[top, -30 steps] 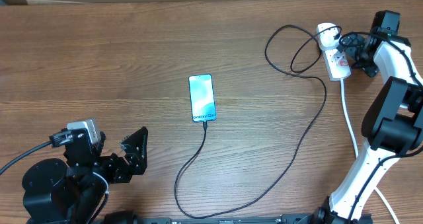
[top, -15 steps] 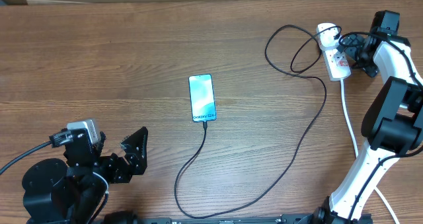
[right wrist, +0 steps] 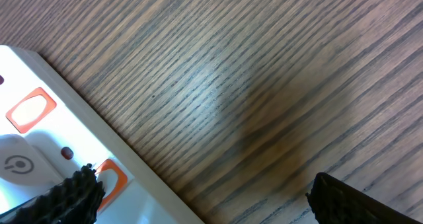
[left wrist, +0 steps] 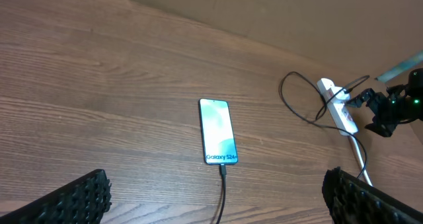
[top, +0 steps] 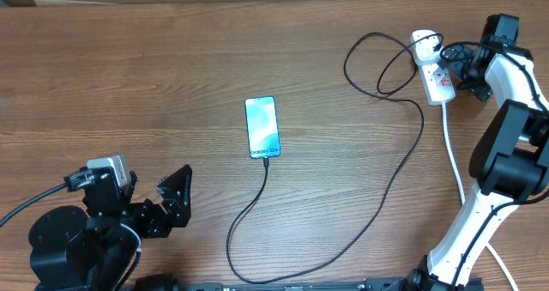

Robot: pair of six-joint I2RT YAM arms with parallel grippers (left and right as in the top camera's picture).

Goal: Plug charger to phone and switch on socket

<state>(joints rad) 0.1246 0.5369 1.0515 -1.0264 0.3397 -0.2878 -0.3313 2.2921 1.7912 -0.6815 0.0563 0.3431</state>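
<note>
The phone (top: 263,127) lies face up mid-table with its blue screen lit, also visible in the left wrist view (left wrist: 218,140). The charger (top: 396,178), a thin black cable, has its tip at the phone's near end (left wrist: 223,170); it loops round to the far end of the socket (top: 433,68). This white socket shows orange switches (right wrist: 30,110). My right gripper (top: 453,66) hangs open just over the socket's edge (right wrist: 211,201), one finger (right wrist: 66,199) above an orange switch. My left gripper (top: 171,201) is open and empty at the near left, far from the phone (left wrist: 215,204).
The socket's thick white cord (top: 455,162) runs toward the near edge beside the right arm's white links (top: 480,205). The charger cable forms a loop (top: 377,68) left of the socket. The left arm's base (top: 69,248) fills the near-left corner.
</note>
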